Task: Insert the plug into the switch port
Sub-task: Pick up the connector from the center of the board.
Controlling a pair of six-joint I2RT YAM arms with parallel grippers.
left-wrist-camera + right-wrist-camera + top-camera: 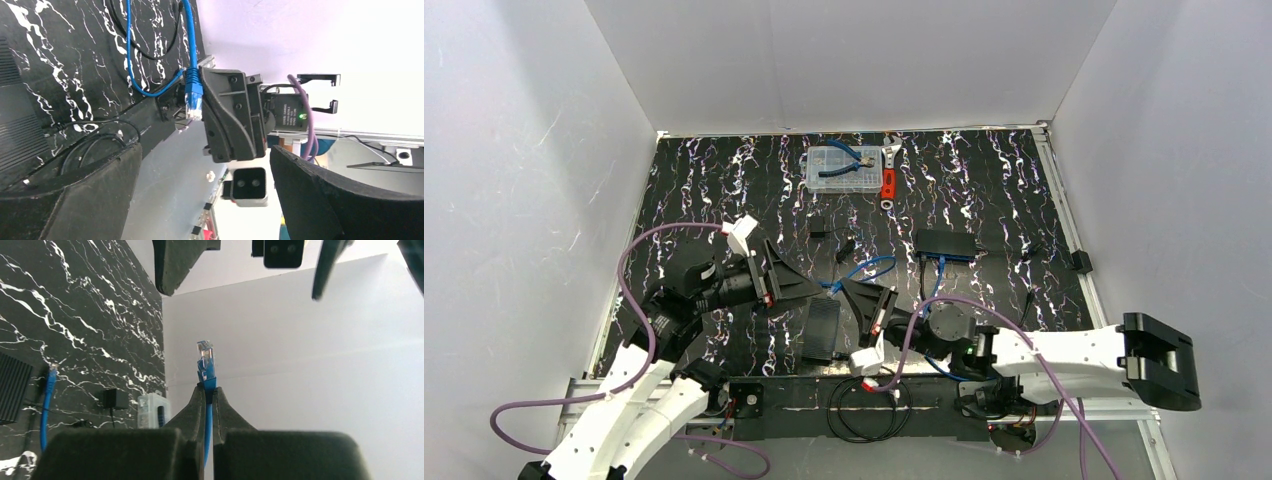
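R gripper (209, 390) clamped shut on blue cable (208, 432) just behind plug (205, 357), leaving tip free for insertion. L gripper (804, 284) wide open, empty, facing plug, prob. for regrasp. Switch port (944, 254) at 2 o'clock from plug, well apart.

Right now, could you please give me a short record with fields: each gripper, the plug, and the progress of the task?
right gripper: shut on blue cable, just behind the plug
plug: clear tip, held up in the air
left gripper: open, empty, facing the plug
progress: plug not yet inserted
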